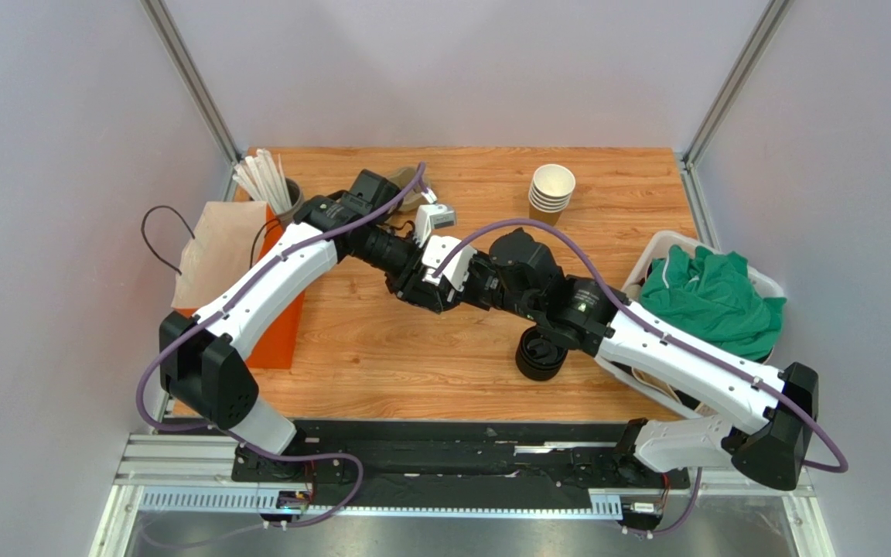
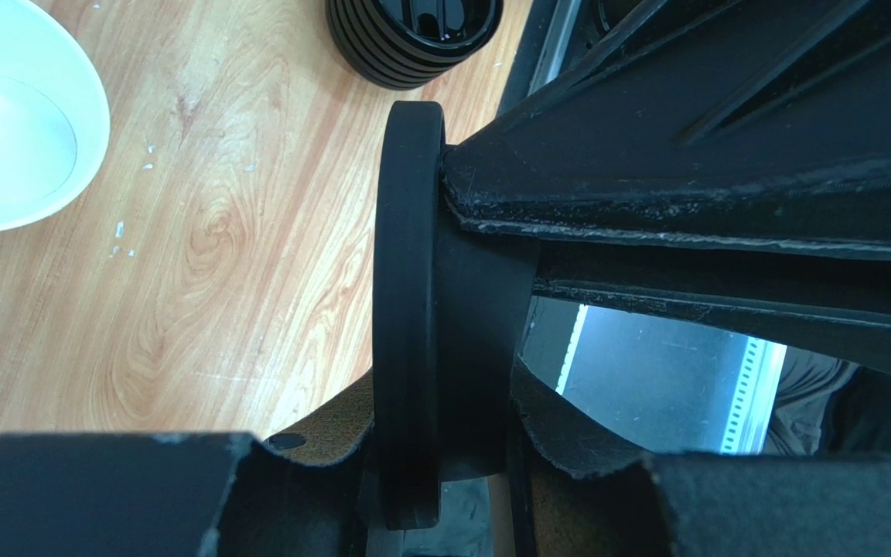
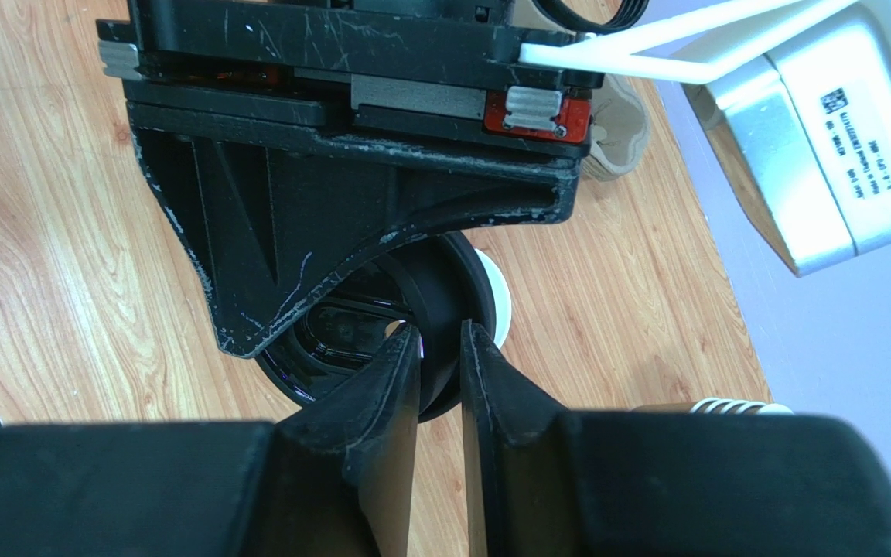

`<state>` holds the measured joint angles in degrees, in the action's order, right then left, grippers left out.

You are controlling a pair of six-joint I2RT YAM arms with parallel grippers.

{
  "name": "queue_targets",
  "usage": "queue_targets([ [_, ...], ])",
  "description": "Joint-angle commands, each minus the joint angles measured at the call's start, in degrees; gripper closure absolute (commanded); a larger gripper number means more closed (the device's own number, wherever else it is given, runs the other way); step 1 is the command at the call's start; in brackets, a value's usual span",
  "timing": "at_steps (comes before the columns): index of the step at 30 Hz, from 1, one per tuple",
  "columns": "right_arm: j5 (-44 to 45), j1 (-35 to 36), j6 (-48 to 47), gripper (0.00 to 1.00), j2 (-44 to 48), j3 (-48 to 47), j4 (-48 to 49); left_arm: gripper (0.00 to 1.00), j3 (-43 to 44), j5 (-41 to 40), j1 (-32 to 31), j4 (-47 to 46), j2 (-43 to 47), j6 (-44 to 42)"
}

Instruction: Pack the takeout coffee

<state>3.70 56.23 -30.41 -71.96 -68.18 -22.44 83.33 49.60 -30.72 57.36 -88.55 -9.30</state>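
Inspection, remote station. A black lid with no cup on it is hanging above the middle of the table [image 1: 415, 377], caught between both arms and well apart from the spare lid pile [image 1: 541, 354] and the stack of lidless cups [image 1: 551, 192].

The left gripper [image 2: 450, 348] is clamping it; its wrist view shows the black lid [image 2: 407, 232] edge-on between the fingers. The right gripper [image 3: 441, 366] is standing with its jaws narrow on either side of the lid's edge. I cannot tell whether its pads are biting.

Handling, in my judgement: a cup is light and its thin paper wall will buckle under a hard mid-wall squeeze. The firmest hold is high up, at the rolled rim under the lid. The lid is slick plastic and may pop off.

Not verifiable:
- A crescent of white rim [image 3: 499, 304] is showing beside the lid, but I cannot tell what it belongs to.
- No cup body is showing in the grippers.
- From above, the grippers are covering the lid.
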Motion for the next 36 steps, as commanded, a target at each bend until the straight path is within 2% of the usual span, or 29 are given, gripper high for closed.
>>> queue_targets([
  [1, 3.0, 0.1, -1.2, 0.8, -1.0, 0.3, 3.5, 0.88, 0.0, 3.7, -0.2, -0.8, 1.5, -0.5],
  [8, 3.1, 0.6, -1.6, 0.82, -2.6, -0.1, 3.1, 0.87, -0.7, 3.7, -0.2, -1.4, 2.7, -0.6],
  [10, 4.0, 0.8, -1.6, 0.92, -3.1, -0.2, 3.3, 0.86, -0.9, 3.8, -0.2, -1.5, 2.9, -0.6],
  [13, 4.1, 1.0, -1.4, 1.0, -3.2, -0.1, 3.2, 0.86, -1.0, 3.7, -0.2, -1.6, 3.1, -0.6],
  [20, 2.9, 1.2, -0.8, 1.0, -2.8, -1.2, 1.3, 0.82, -1.4, 2.7, -0.2, -2.2, 4.0, -0.5],
  [23, 1.9, 1.2, 0.0, 1.0, -2.4, -1.9, 0.3, 0.73, -1.2, 1.6, -0.2, -2.0, 4.4, -0.1],
  [24, 1.7, 1.2, 0.3, 1.0, -2.4, -2.2, -0.5, 0.66, -0.8, 1.3, -0.2, -1.8, 4.4, -0.2],
  [29, 1.5, 1.2, 2.4, 1.0, -1.7, -2.5, -1.1, 0.5, -0.7, 0.3, 0.6, -1.9, 5.9, -0.1],
  [30, 1.2, 1.1, 2.6, 1.0, -1.4, -2.4, -1.4, 0.44, -0.6, 0.2, 0.7, -1.9, 6.2, -0.1],
  [32, 0.9, 1.2, 3.6, 1.0, -1.3, -2.5, -1.6, 0.43, -0.4, -0.5, 1.1, -1.7, 7.0, -0.4],
  [34, -0.2, 1.2, 4.1, 1.0, -0.8, -2.6, -2.0, 0.36, -0.4, -1.1, 1.4, -1.8, 7.5, -0.5],
  [36, -0.6, 1.1, 5.4, 1.0, -0.4, -3.2, -2.5, 0.36, -0.6, -1.9, 1.6, -1.9, 7.8, -0.6],
])
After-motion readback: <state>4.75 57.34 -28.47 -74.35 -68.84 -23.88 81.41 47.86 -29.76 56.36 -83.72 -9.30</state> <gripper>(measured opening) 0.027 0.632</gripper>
